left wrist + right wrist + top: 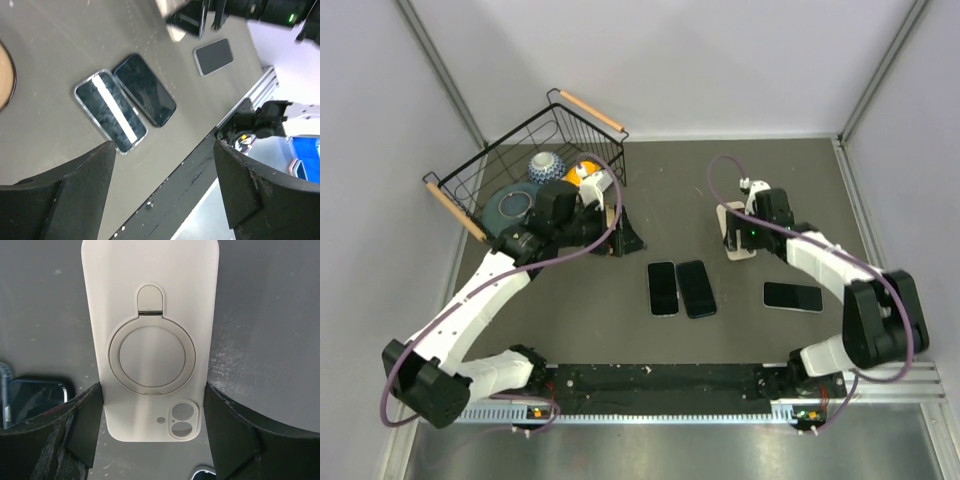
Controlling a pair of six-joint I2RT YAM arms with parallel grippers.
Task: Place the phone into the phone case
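A cream phone case (150, 315) lies back side up, showing its ring stand and camera cut-out. My right gripper (152, 407) is shut on its long sides near the camera end. From above, the case (742, 255) and right gripper (738, 240) are at the table's right rear. Two dark phones (662, 288) (696, 288) lie side by side at the centre. A third phone (793, 296) lies to their right. My left gripper (623, 238) hovers beside the basket, open and holding nothing. In its wrist view, the left gripper (165, 190) looks down on the phone pair (111, 111) (145, 90).
A black wire basket (535, 150) with wooden handles stands at the back left. It holds a patterned bowl (546, 163), an orange item (582, 170) and a dark plate (512, 205). The black rail (660, 380) runs along the near edge.
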